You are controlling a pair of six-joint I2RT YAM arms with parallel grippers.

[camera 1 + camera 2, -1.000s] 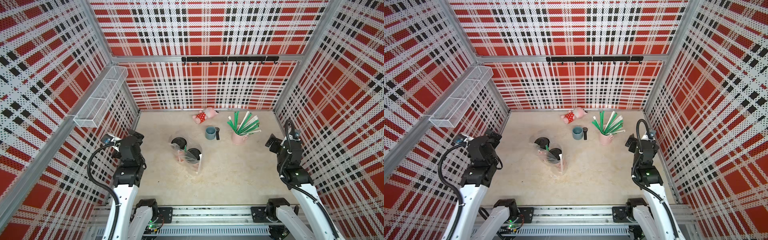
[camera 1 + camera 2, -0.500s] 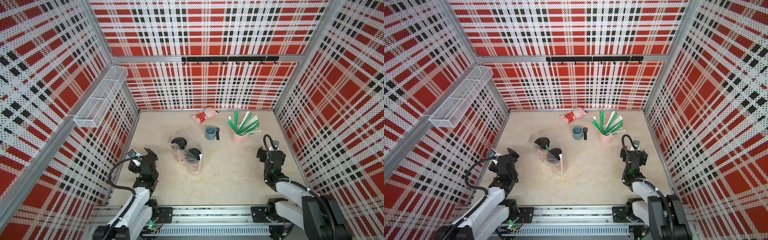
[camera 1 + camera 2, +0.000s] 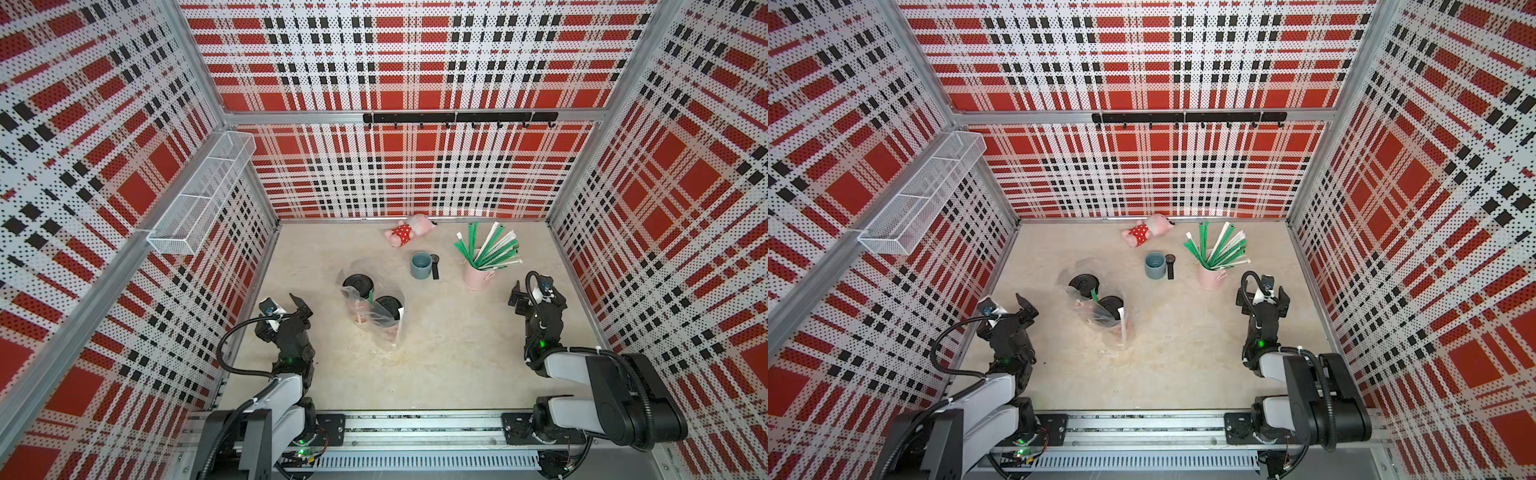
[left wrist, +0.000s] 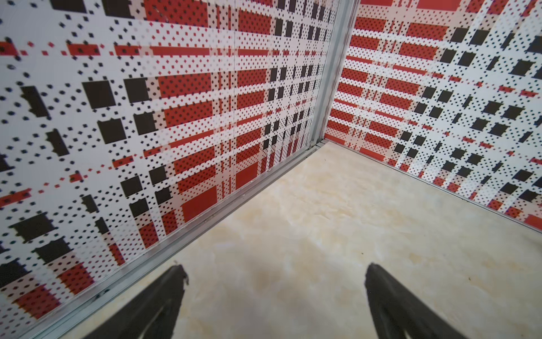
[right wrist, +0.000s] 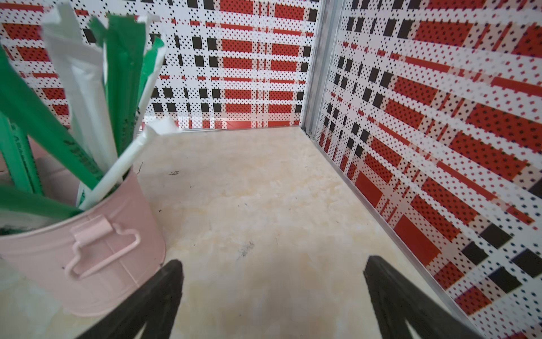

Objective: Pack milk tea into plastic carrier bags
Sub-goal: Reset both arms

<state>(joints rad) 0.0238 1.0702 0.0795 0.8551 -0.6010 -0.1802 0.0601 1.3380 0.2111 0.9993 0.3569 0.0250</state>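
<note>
- The left end effector (image 4: 275, 268) hangs low over the bare worktop (image 3: 449, 357) by the left wall. Its jaws are spread wide and nothing is between them.
- The right end effector (image 5: 273, 261) is opposite, near the right wall, also gaping wide and empty. One black fingertip (image 5: 173, 270) is just beside the pink bucket (image 5: 88, 258); I cannot tell whether they touch.
- Between the arms, nearer the left one and apart from both, sits the plastic carrier bag (image 3: 374, 319), a clear crinkled film.
- The near milk tea cup (image 3: 388, 306) and the far milk tea cup (image 3: 357, 285) stand upright side by side with black lids up. In both top views the film appears to be gathered around both.
- Farther back is a short grey-blue cup (image 3: 420, 266) with a small black object (image 3: 434, 267) just beside it.
- The pink bucket holds green and white straws (image 3: 486, 249) fanned outward.
- A pink doll (image 3: 405, 232) in a red spotted outfit lies at the back wall.
- A black hook rail (image 3: 457, 117) is mounted on that wall, and a white wire basket (image 3: 199, 199) hangs on the left wall.
</note>
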